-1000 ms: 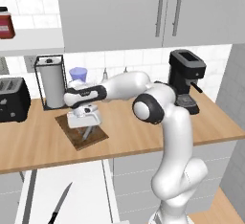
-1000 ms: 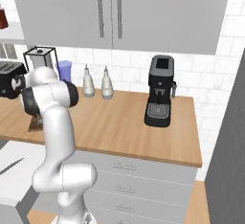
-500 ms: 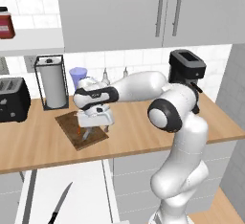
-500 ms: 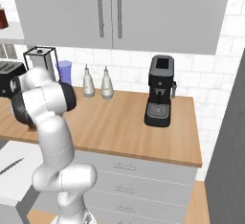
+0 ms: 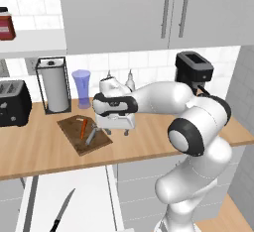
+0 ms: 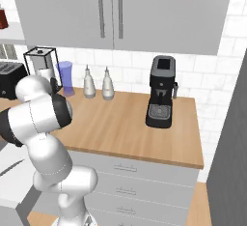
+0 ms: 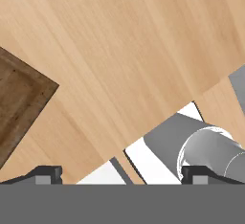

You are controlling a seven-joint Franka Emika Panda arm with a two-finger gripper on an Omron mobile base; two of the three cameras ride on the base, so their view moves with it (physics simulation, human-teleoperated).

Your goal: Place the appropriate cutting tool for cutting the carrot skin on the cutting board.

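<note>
With the peeler (image 5: pixel 91 136) lying beside the carrot (image 5: pixel 83 126) on the cutting board (image 5: pixel 74 142), the released, empty gripper (image 5: pixel 117 131) just right of the board could nudge it if swung carelessly.

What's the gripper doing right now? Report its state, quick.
Gripper: open, holding nothing; the peeler lies on the cutting board beside the carrot.

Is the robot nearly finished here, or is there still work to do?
It looks done: the short grey metal peeler lies on the dark brown wooden cutting board, beside the slim orange carrot. The gripper is open and empty over bare counter. The black-handled knife lies untouched below. Nothing seems left.
</note>
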